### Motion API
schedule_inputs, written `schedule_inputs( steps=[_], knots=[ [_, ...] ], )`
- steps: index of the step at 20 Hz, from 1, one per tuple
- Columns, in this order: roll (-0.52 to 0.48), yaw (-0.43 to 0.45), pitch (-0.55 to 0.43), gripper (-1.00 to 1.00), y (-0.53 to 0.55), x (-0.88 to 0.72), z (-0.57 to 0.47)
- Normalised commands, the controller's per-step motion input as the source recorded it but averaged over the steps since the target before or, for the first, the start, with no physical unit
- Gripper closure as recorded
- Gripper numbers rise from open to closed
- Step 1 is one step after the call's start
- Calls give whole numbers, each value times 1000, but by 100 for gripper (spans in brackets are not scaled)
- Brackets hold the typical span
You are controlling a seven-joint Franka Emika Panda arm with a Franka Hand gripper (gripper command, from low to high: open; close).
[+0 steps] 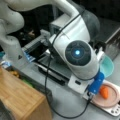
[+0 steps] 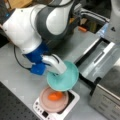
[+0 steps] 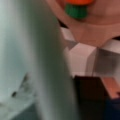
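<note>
Grey table [image 2: 22, 82] seen; gripper [image 2: 58, 68] closed on teal bowl [image 2: 66, 80], just above pink plate [image 2: 53, 103] with carrot [image 2: 55, 95]; bowl best kept level.

no readable text, labels or numbers anywhere

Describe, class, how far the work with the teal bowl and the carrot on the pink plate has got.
Done, as it looks: the carrot lies on the pink plate, which sits on the white scale. In hand: the pincer is at the teal bowl, which is tilted and overlaps the plate's far rim in a front view. Left: the bowl is not set flat on the grey table.
</note>
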Motion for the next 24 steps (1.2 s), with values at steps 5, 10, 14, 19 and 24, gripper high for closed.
schedule_inputs(
  steps=[5, 10, 14, 19, 24],
  knots=[
    [-43, -262, -255, 100, 230, -686, -98],
    [-2, -254, -263, 100, 55, -526, -98],
    [52, -207, -256, 100, -7, -399, -132],
    [89, -162, -247, 100, -42, -398, -142],
    [67, -142, -284, 100, -42, -547, -176]
  ],
)
